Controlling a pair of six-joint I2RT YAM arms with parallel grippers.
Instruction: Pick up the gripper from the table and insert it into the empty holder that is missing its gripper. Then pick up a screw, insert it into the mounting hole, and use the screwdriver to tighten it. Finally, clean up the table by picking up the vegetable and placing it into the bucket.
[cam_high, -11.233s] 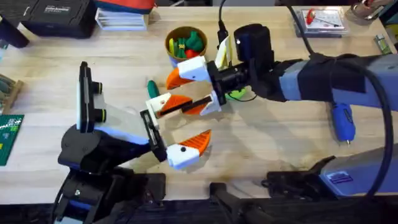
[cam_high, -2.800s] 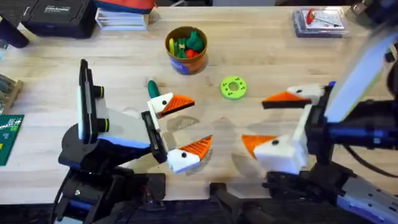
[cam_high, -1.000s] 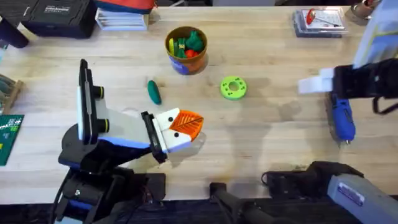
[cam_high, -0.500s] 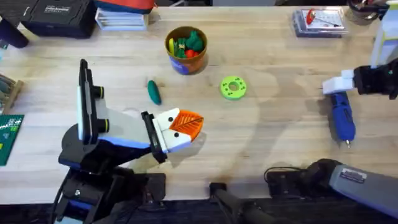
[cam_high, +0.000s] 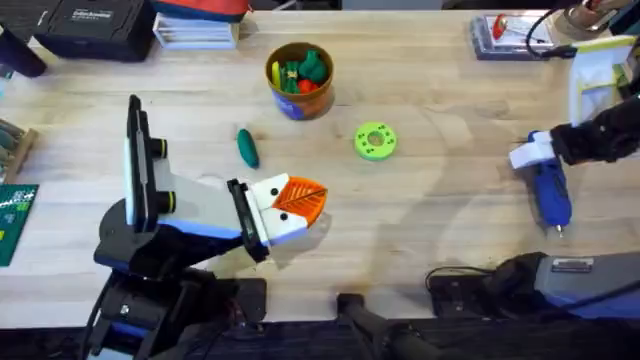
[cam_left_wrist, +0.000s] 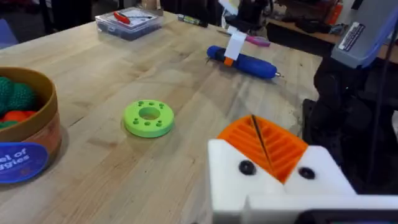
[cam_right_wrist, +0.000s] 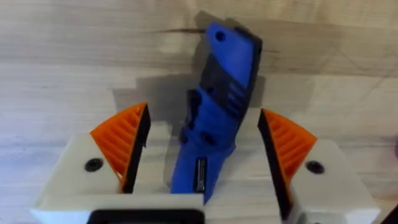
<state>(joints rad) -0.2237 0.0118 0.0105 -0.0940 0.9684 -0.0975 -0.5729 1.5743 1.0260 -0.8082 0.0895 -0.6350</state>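
Note:
My left gripper (cam_high: 297, 203) is shut near the table's front middle. Its two orange gripper pieces (cam_left_wrist: 264, 144) press together, each seated in a white holder (cam_left_wrist: 273, 183) with a dark spot at the mounting hole. The blue screwdriver (cam_high: 549, 190) lies at the right, tip toward the front. My right gripper (cam_right_wrist: 204, 152) is open and straddles the screwdriver's (cam_right_wrist: 217, 106) body, one orange pad on each side and neither touching it. The dark green vegetable (cam_high: 247, 147) lies left of centre. Behind it stands the bucket (cam_high: 272, 62), holding toy vegetables. No loose screw is in view.
A lime-green disc (cam_high: 375, 141) lies at the centre of the table. A clear parts box (cam_high: 510, 30) sits at the back right. A black case and books stand at the back left, with a green circuit board at the left edge.
The right arm left the left gripper, swung to the right side and settled over the screwdriver's rear end. The left gripper went from open to shut and has held still since.

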